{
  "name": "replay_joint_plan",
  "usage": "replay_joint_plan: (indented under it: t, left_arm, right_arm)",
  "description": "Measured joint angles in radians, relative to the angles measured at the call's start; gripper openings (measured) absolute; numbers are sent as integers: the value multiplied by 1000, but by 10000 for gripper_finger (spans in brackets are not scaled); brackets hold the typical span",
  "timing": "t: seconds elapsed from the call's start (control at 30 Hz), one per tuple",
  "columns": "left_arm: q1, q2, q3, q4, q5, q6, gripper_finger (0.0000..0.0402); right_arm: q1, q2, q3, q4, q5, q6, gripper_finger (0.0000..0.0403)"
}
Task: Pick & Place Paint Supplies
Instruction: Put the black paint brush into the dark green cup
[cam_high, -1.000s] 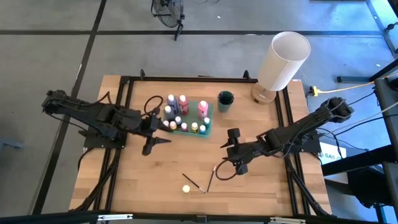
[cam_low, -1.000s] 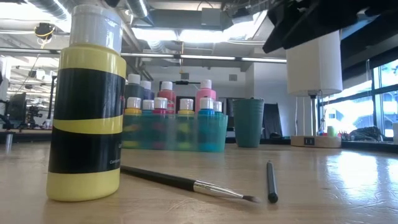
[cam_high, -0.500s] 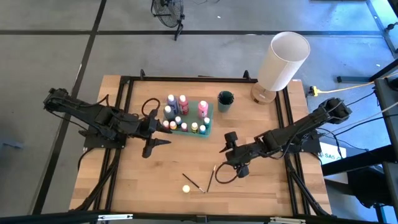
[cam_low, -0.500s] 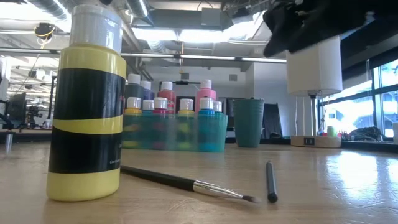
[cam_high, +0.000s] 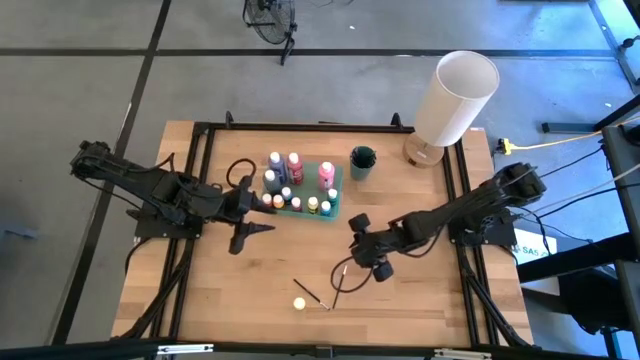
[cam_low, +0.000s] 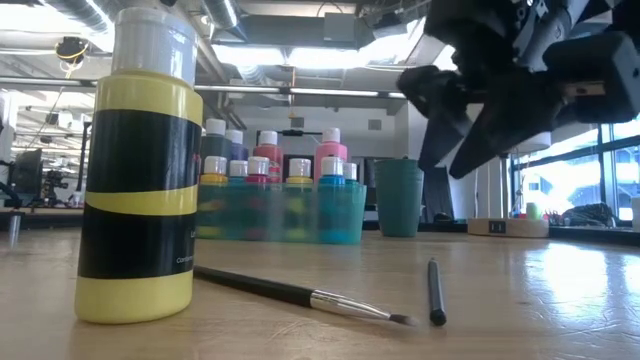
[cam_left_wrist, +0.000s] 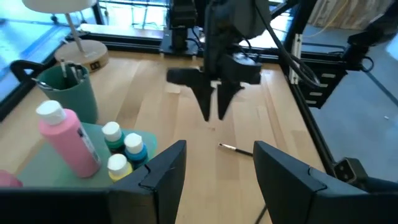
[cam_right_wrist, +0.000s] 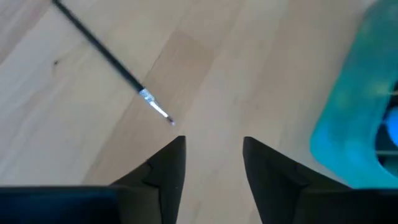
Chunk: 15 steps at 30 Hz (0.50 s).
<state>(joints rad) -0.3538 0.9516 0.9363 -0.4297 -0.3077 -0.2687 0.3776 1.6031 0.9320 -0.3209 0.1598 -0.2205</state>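
Right gripper (cam_high: 352, 250): it hangs above the wood table (cam_high: 420, 290), near the tip of a thin dark-handled brush with a silver band (cam_right_wrist: 118, 73). Its 2 fingers are spread apart with nothing between them.
Left gripper (cam_high: 262, 228): it waits beside the see-through teal plastic tray (cam_high: 335, 180), fingers spread, holding nothing.
Brushes: 2 lie flat on the wood near the front, the banded one and another thin dark-handled brush (cam_high: 310, 293), ends close together.
Loose bottle: 1 small yellow paint bottle with a white cap (cam_high: 298, 303) stands just beside them.
Other paints: the small white-capped paint bottles (cam_high: 293, 180) stand in and by the tray, next to a dark green cup (cam_high: 362, 160).
Step now: I think the right gripper is going for the brush.
How to do it well: go down slowly, put 1 finger on each side of the handle, then squeeze.
Watch out: the brush is thin and may roll away.
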Motion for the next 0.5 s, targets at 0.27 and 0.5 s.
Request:
replay_joint_plan:
  t: [0.27,0.5]
  left_arm:
    - [0,0,0,6,-13,1,182]
    - [0,0,0,8,-14,-46,182]
  right_arm:
    - [3,90,98,-36,-7,-112,156]
    - [3,109,110,-15,-7,-288,156]
